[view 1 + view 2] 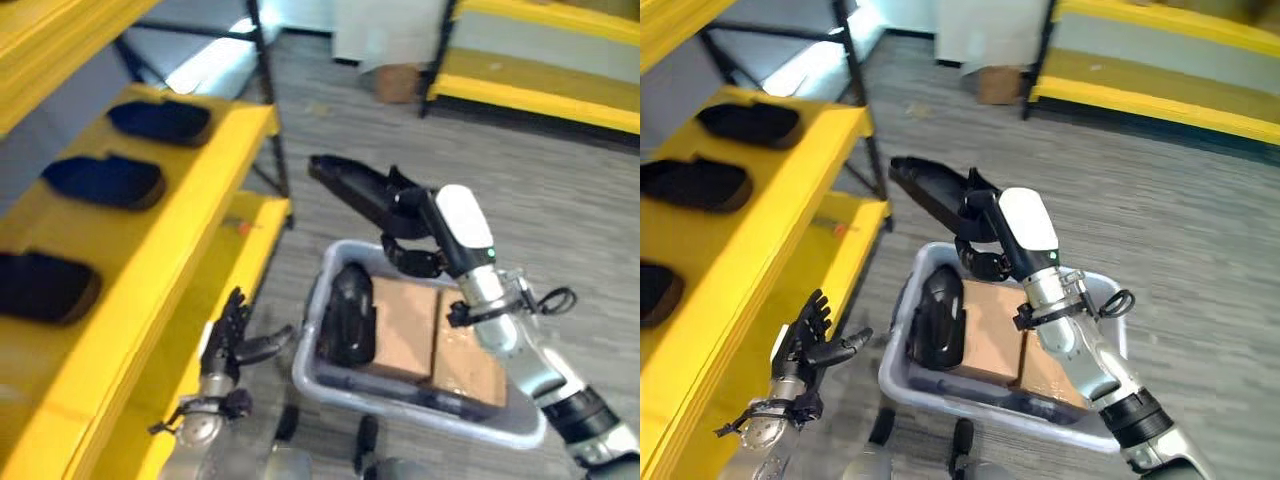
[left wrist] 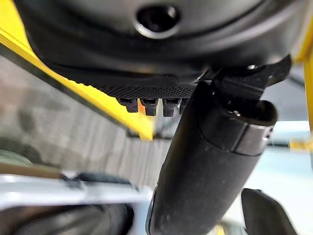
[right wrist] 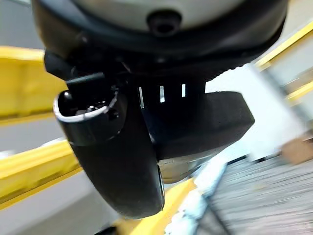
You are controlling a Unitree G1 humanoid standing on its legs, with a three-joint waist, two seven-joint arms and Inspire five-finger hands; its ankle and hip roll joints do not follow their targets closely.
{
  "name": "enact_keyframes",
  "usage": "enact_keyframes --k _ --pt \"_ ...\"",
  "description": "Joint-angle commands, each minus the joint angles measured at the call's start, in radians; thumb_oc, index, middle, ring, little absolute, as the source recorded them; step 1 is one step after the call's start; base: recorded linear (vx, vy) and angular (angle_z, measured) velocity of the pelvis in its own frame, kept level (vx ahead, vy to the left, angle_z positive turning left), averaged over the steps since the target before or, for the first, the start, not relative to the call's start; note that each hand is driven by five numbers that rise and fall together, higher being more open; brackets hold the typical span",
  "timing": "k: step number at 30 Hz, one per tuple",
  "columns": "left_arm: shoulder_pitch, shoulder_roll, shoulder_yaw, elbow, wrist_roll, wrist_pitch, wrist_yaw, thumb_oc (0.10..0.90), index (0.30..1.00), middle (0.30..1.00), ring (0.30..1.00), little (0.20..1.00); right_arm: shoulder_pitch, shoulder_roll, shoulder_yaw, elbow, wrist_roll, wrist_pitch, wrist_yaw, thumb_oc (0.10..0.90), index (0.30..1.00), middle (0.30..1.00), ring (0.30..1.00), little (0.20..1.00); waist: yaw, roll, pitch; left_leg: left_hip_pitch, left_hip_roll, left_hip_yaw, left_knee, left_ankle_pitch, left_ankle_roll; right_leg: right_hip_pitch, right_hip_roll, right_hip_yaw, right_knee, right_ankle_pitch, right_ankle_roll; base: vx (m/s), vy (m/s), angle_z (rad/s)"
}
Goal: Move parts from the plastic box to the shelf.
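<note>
Holding one black part (image 1: 358, 190) aloft, the right hand (image 1: 412, 232) had its fingers curled round the piece, which hung above the plastic box (image 1: 330, 381) and pointed toward the yellow shelf (image 1: 215, 190). That part was clear of the box but well apart from the shelf board, so its transfer looked roughly half made. Three dark parts already lay in a row on the middle shelf: a far one (image 1: 160, 121), a middle one (image 1: 105, 181) and a near one (image 1: 45, 287). Another black part (image 1: 347, 314) rested inside the box beside two brown cardboard pieces (image 1: 405, 328). The left hand (image 1: 232, 345) hovered between box and shelf with fingers spread, holding nothing. By this reckoning, three were placed, one was in transit, and at least one remained to fetch.
</note>
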Motion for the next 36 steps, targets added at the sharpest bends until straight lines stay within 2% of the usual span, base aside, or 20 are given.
enact_keyframes --k 1,2,4,5,6,7,10,18,23,28,36 --pt "-0.071 0.044 0.007 -0.036 0.01 -0.091 -0.004 0.9 1.0 1.0 1.0 1.0 -0.027 0.005 -0.07 -0.094 0.022 -0.088 -0.066 0.4 0.3 0.3 0.3 0.3 -0.056 -0.054 -0.116 0.066 -0.062 0.185 0.163 0.0 0.04 -0.033 -0.138 0.02 0.103 -0.147 0.099 -0.1 -0.059 0.7" --pt "-0.071 0.045 0.006 -0.036 0.01 -0.091 -0.004 0.9 1.0 1.0 1.0 1.0 -0.025 0.005 -0.071 -0.095 0.022 -0.088 -0.065 0.4 0.3 0.3 0.3 0.3 -0.058 -0.054 -0.116 0.063 -0.064 0.183 0.167 0.001 0.042 -0.031 -0.138 0.018 0.098 -0.142 0.1 -0.05 -0.008 0.87" --pt "-0.07 0.037 0.003 -0.038 0.015 -0.089 -0.01 0.9 1.0 1.0 1.0 1.0 0.023 0.015 -0.094 -0.105 0.034 -0.09 -0.057 0.4 0.3 0.3 0.3 0.3 -0.072 -0.051 -0.13 0.115 -0.075 0.203 0.177 -0.046 0.045 -0.014 -0.144 -0.007 0.08 -0.13 0.105 0.0 0.062 0.79" --pt "-0.07 0.033 0.002 -0.037 0.018 -0.088 -0.011 0.9 1.0 1.0 1.0 1.0 0.048 0.019 -0.109 -0.108 0.039 -0.091 -0.053 0.4 0.3 0.3 0.3 0.3 -0.084 -0.045 -0.141 0.155 -0.07 0.221 0.142 -0.065 0.047 -0.01 -0.145 -0.02 0.085 -0.131 0.107 0.02 0.163 0.91" --pt "-0.071 0.023 -0.012 -0.033 0.028 -0.083 -0.021 0.9 1.0 1.0 1.0 1.0 0.099 0.012 -0.158 -0.113 0.031 -0.081 -0.061 0.4 0.3 0.3 0.3 0.3 -0.108 -0.029 -0.161 0.172 -0.061 0.26 0.031 -0.069 0.054 0.003 -0.154 -0.048 0.086 -0.127 0.117 0.03 0.14 0.81" --pt "-0.071 0.022 -0.013 -0.032 0.028 -0.083 -0.021 0.9 1.0 1.0 1.0 1.0 0.102 0.011 -0.159 -0.115 0.031 -0.08 -0.06 0.4 0.3 0.3 0.3 0.3 -0.108 -0.028 -0.162 0.174 -0.061 0.26 0.027 -0.067 0.055 0.004 -0.154 -0.049 0.085 -0.127 0.118 0.05 0.166 1.02" --pt "-0.053 0.022 -0.008 -0.044 0.04 -0.084 -0.021 0.9 1.0 1.0 1.0 1.0 0.141 0.01 -0.22 -0.113 0.014 -0.066 -0.078 0.4 0.3 0.3 0.3 0.3 -0.109 -0.011 -0.185 0.214 -0.071 0.256 -0.083 -0.065 0.064 0.015 -0.157 -0.042 0.091 -0.12 0.13 0.02 0.162 0.44" --pt "-0.005 0.023 0.033 -0.064 0.05 -0.084 -0.024 0.9 1.0 1.0 1.0 1.0 0.158 0.011 -0.273 -0.147 -0.042 -0.056 -0.09 0.4 0.3 0.3 0.3 0.3 -0.095 -0.018 -0.201 0.209 -0.11 0.258 -0.102 -0.066 0.092 0.01 -0.179 -0.024 0.059 -0.069 0.159 -0.02 0.115 0.01" --pt "0.013 0.015 0.047 -0.08 0.057 -0.084 -0.023 0.9 1.0 1.0 1.0 1.0 0.143 0.002 -0.284 -0.171 -0.119 -0.035 -0.093 0.4 0.3 0.3 0.3 0.3 -0.088 -0.026 -0.201 0.213 -0.135 0.257 -0.102 -0.074 0.113 0.001 -0.192 0.005 0.056 -0.043 0.179 -0.03 0.093 -0.08" --pt "0.023 0.01 0.052 -0.089 0.054 -0.084 -0.024 0.9 1.0 1.0 1.0 1.0 0.107 0.009 -0.274 -0.194 -0.132 -0.034 -0.089 0.4 0.3 0.3 0.3 0.3 -0.081 -0.037 -0.202 0.222 -0.153 0.265 -0.098 -0.08 0.132 -0.001 -0.196 0.037 0.052 -0.028 0.189 -0.01 0.071 -0.25" --pt "0.025 0.028 0.048 -0.108 0.052 -0.084 -0.029 0.9 1.0 1.0 1.0 1.0 -0.005 0.025 -0.205 -0.193 -0.148 -0.026 -0.07 0.4 0.3 0.3 0.3 0.3 -0.056 -0.058 -0.198 0.207 -0.183 0.261 -0.068 -0.095 0.153 0.003 -0.224 0.042 0.036 0.011 0.21 -0.03 0.083 -0.03"
